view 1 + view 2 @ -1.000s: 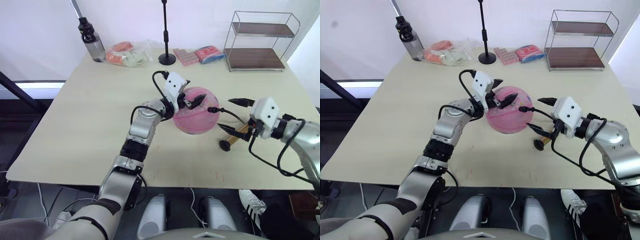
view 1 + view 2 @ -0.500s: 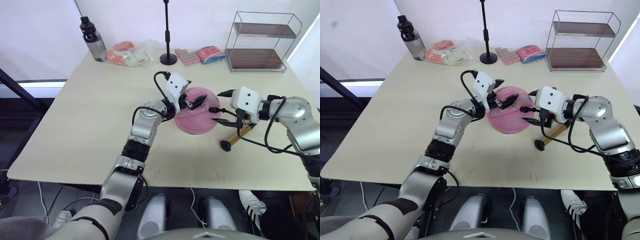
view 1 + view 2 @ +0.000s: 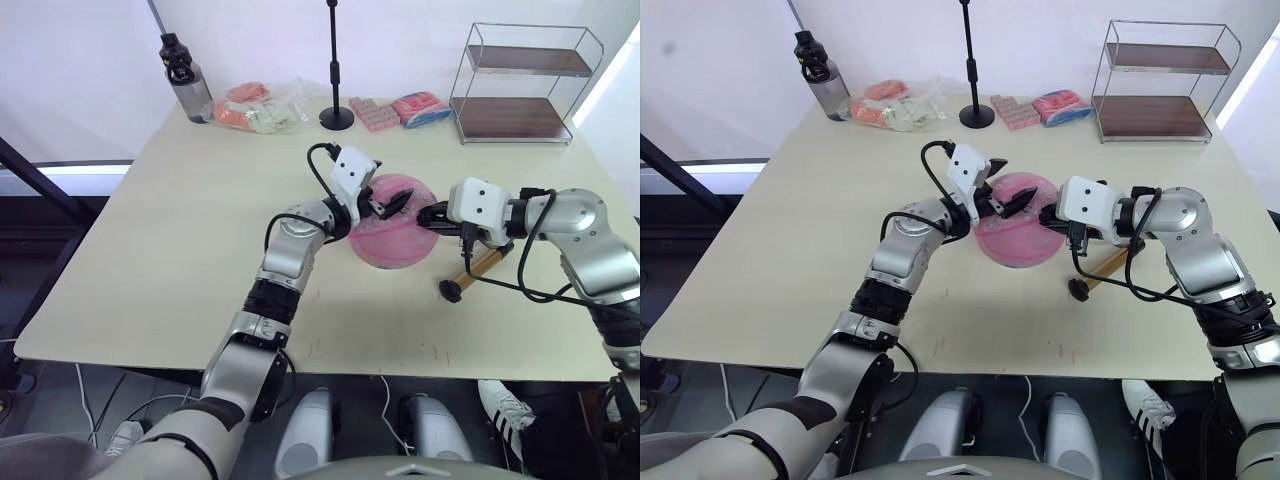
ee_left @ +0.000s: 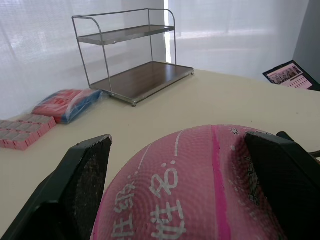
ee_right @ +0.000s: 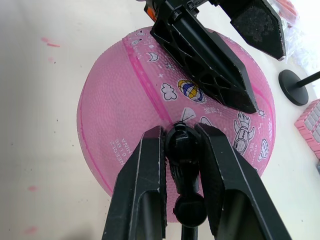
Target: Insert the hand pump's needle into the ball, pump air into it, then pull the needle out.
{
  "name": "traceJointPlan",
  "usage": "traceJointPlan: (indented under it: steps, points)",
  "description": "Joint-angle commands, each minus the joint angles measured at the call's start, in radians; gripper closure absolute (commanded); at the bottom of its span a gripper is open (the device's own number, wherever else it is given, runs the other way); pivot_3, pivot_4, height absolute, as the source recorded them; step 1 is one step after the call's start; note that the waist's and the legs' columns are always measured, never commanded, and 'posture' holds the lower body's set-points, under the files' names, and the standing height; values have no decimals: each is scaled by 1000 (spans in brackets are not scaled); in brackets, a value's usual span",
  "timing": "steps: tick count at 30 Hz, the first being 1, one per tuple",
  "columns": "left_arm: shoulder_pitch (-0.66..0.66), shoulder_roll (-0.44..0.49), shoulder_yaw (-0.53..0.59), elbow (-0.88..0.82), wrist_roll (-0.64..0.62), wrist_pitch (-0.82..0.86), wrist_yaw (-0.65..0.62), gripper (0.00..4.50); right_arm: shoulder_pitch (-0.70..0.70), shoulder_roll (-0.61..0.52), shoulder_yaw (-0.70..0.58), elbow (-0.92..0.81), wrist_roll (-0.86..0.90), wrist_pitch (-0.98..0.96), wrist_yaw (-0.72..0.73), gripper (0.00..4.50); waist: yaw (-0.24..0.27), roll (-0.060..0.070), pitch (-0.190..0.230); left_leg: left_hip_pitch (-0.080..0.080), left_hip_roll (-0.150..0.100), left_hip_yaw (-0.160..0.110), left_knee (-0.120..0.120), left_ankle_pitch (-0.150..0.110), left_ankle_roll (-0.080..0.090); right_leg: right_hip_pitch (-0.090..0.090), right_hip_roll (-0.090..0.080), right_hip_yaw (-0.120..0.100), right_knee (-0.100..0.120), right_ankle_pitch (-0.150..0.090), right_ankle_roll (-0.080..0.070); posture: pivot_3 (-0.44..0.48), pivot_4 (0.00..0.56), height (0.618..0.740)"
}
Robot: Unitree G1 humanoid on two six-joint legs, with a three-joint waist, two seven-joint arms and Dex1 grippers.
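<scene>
**Hose tip held at the ball's top**

The black tip of the hose (image 5: 184,150) is clamped between the two fingers of the right gripper (image 5: 182,165), and it is pointed away from the wrist toward the ball (image 5: 165,115), its end set against the pink surface among the cartoon prints. The needle itself cannot be made out.

The hand pump (image 3: 474,268) is seen lying on the table (image 3: 180,230) just right of the ball, its long axis running from near-left to far-right, with the black cap at the near end. Its far end is hidden behind the right gripper.

The ball is resting near the table's middle. The left gripper (image 3: 388,203) is held over the ball's far-left top, its fingers (image 4: 82,185) spread apart to either side of the ball's crown.

At the far edge, a wire shelf (image 3: 525,85) is seen on the right and a dark bottle (image 3: 185,80) on the left.
</scene>
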Motion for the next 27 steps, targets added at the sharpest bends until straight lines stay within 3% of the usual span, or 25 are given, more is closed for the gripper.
traceJointPlan:
  steps: [1, 13, 27]
  points:
    - [23, -7, -33, 63, 46, 30, 23, 0, -7, -1, -27, -50, 8, 1, -1, 4126, 0, 0, 0, 0, 0, 0, 0, 0, 0, 0, 0, 0, 0, 0, 0, 0, 150, 740]
    - [64, -41, -96, 167, 127, -23, 76, 0, 55, -55, -136, -154, 104, 156, -1, 4126, 10, 0, 0, 0, -2, -5, 0, 0, 0, 5, -3, -6, -3, 0, 0, 0, 150, 740]
    - [64, -57, -97, 262, 134, -70, 107, 0, 77, -155, -216, -215, 185, 237, 15, 4126, 34, 2, -1, -7, -6, -21, 2, 0, 0, 10, -6, -21, -11, 0, 0, 0, 150, 740]
